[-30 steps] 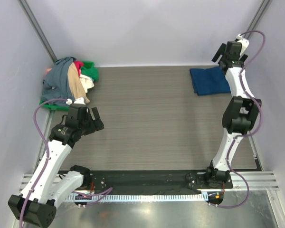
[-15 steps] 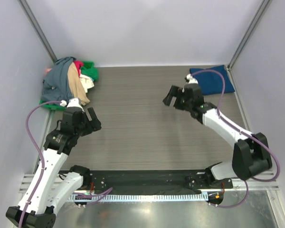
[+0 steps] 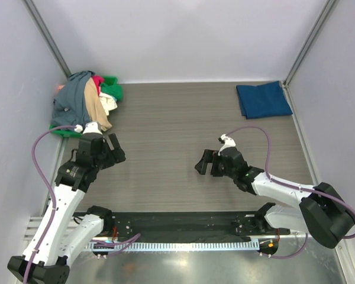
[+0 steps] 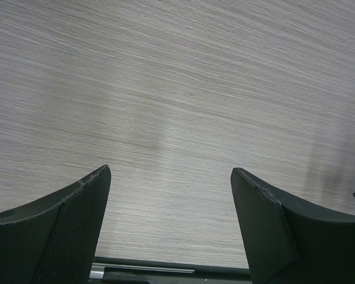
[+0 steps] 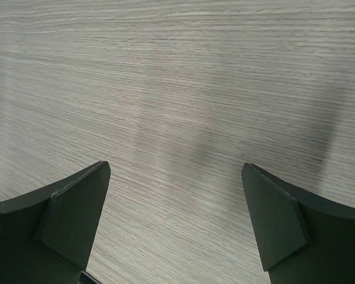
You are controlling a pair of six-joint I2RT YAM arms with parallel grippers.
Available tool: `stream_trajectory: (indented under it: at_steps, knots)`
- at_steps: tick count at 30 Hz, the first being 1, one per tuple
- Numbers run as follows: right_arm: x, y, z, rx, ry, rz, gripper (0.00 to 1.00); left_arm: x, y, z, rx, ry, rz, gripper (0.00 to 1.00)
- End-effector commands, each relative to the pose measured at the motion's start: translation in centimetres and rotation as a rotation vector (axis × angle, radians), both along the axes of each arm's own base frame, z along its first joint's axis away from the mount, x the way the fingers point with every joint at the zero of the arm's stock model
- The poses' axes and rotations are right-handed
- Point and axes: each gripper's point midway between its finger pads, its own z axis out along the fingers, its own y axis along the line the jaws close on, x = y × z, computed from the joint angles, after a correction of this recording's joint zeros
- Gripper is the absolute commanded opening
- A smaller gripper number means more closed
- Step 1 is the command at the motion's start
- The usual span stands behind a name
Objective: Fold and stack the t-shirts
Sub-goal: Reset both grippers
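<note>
T-shirts [image 3: 83, 100] piled at far left mostly hide a green tray [image 3: 59, 131].

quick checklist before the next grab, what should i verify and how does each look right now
1. Left gripper open and empty: ok.
2. Right gripper open and empty, above bare wood: ok.
3. Folding space in the middle of the table free of cloth: ok.
4. Folded blue shirt lying flat in the far right corner, out of the way: ok.
5. Pile of shirts in the far left corner, just beyond the left gripper, so probably within reach: ok.
6. Grey shirt on top of the pile free to lift without dragging the others: cannot tell.
</note>
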Motion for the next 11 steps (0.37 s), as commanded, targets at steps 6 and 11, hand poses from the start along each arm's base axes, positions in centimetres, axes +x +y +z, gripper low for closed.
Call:
stream_trajectory:
  at_steps: [6, 11]
  knots:
    - [1.6, 1.3, 3.2, 0.094, -0.171, 0.009, 1.0, 0.8, 0.7, 0.6, 0.034, -0.021, 0.031, 0.83]
    - [1.5, 1.6, 2.8, 0.098, -0.161, 0.025, 1.0, 0.9, 1.8, 1.0, 0.085, -0.01, 0.08, 0.81]
